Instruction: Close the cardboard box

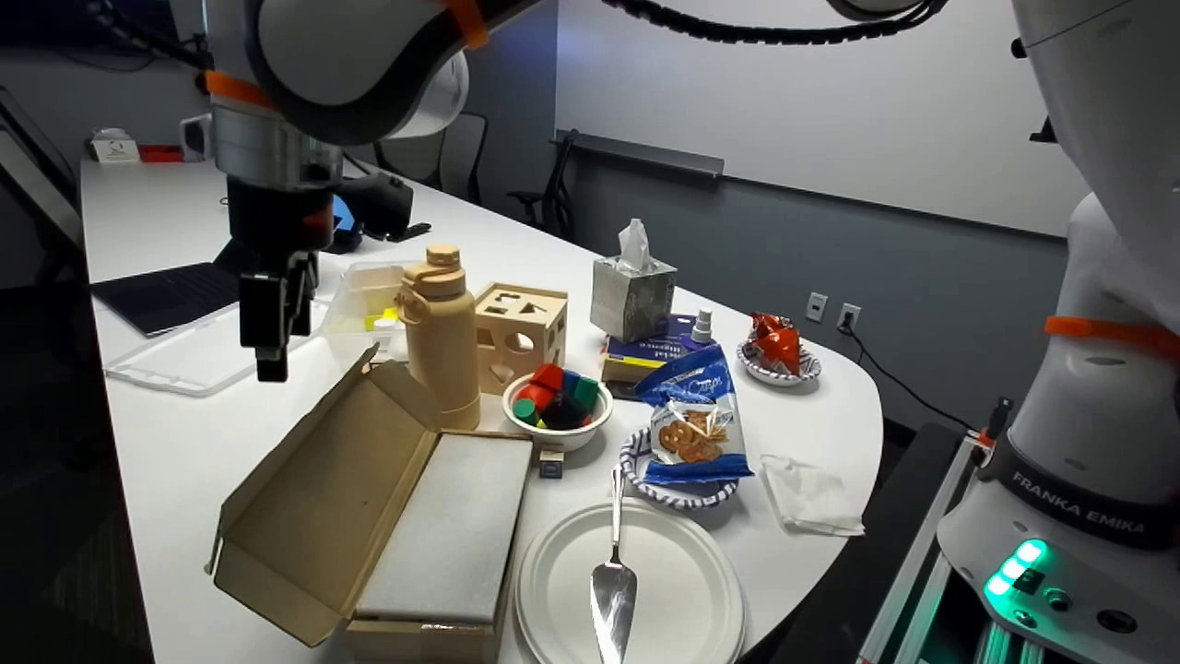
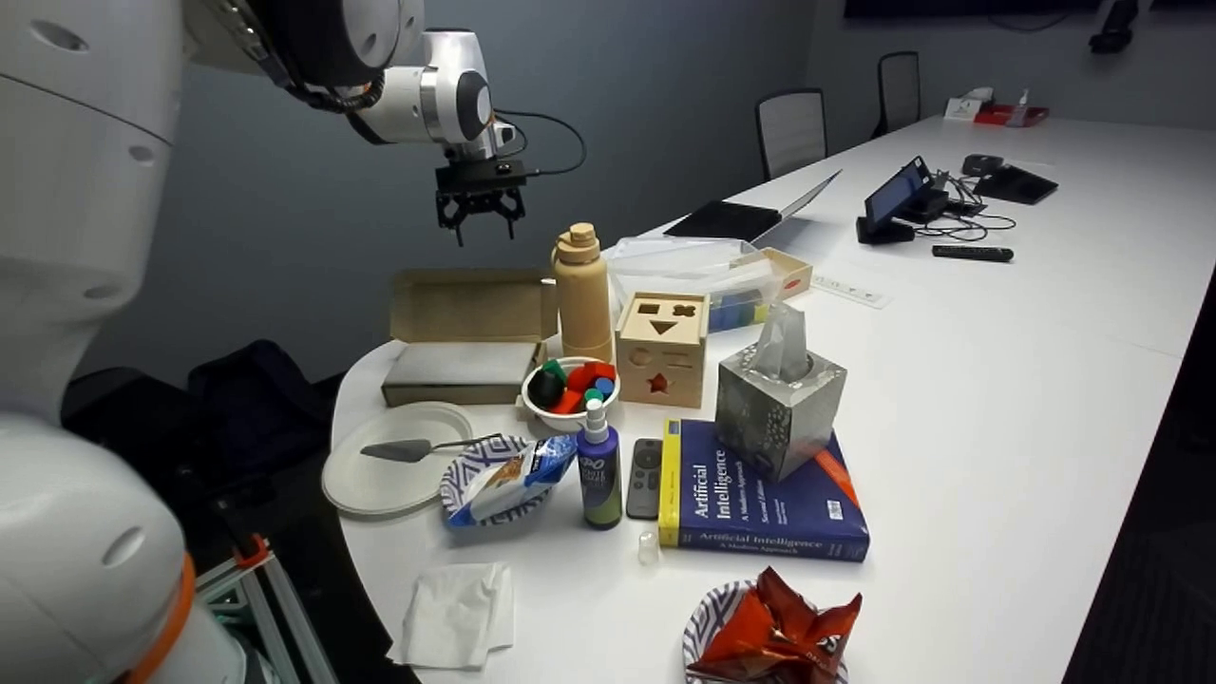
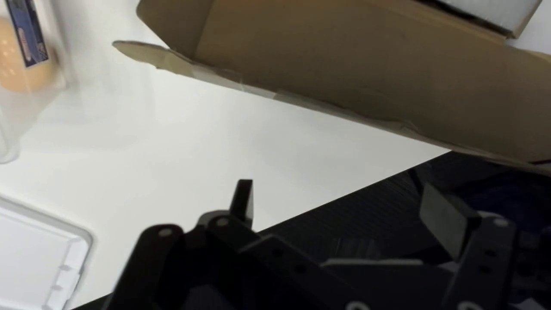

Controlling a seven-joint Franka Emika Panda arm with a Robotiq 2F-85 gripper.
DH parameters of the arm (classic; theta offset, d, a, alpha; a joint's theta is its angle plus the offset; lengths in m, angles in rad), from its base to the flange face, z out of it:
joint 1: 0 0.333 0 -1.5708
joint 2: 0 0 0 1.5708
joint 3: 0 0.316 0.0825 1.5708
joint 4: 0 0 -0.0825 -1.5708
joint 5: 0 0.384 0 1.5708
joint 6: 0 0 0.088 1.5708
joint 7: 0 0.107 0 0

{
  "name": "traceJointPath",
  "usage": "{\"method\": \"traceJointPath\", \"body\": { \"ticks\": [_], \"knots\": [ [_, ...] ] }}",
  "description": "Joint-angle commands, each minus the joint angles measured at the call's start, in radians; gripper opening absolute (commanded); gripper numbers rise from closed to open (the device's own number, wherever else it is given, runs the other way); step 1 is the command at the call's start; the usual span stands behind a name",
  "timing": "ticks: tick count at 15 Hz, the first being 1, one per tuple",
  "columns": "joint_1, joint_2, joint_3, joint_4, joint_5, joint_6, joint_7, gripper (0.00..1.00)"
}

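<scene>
A grey wall (image 1: 747, 249) with a whiteboard (image 1: 784, 111) stands behind a long white worktop (image 2: 1007, 408). The cardboard box (image 1: 380, 521) lies on it, toward seven o'clock in an exterior view, its lid (image 1: 318, 516) raised and leaning back toward nine o'clock from the pale-topped base (image 1: 447, 539). In an exterior view the gripper (image 2: 485, 235) hangs above and apart from the lid, at twelve o'clock, its jaws spread wide and unclenched, as the wrist view also shows. Round the box, in an exterior view, a tan bottle (image 1: 442, 350) stands upright just beside it at one o'clock, a wooden toy (image 1: 521, 346) near that, and a white bowl (image 1: 564, 439) of coloured blocks (image 1: 556, 395) sits at two. A plate (image 1: 682, 581) with a cake server (image 1: 614, 576) lying on it is between three and four. Farther out, a snack bag (image 1: 696, 424) rests on a patterned dish (image 1: 678, 498) between two and three, a tissue box (image 1: 627, 300) stands on a book (image 1: 645, 350) between one and two, and a laptop (image 1: 171, 295) lies toward eleven.
</scene>
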Motion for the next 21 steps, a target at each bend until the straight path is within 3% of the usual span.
{"method": "traceJointPath", "body": {
  "ticks": [1,11,16,21],
  "knots": [
    [0.036,0.089,-0.044,0.130,0.027,-0.168,-0.016,1.00],
    [0.014,0.196,-0.041,0.287,0.104,-0.330,-0.126,1.00],
    [0.001,0.233,-0.020,0.378,0.146,-0.323,-0.203,1.00],
    [-0.051,0.315,0.032,0.469,0.298,-0.411,-0.299,1.00]
  ]
}}
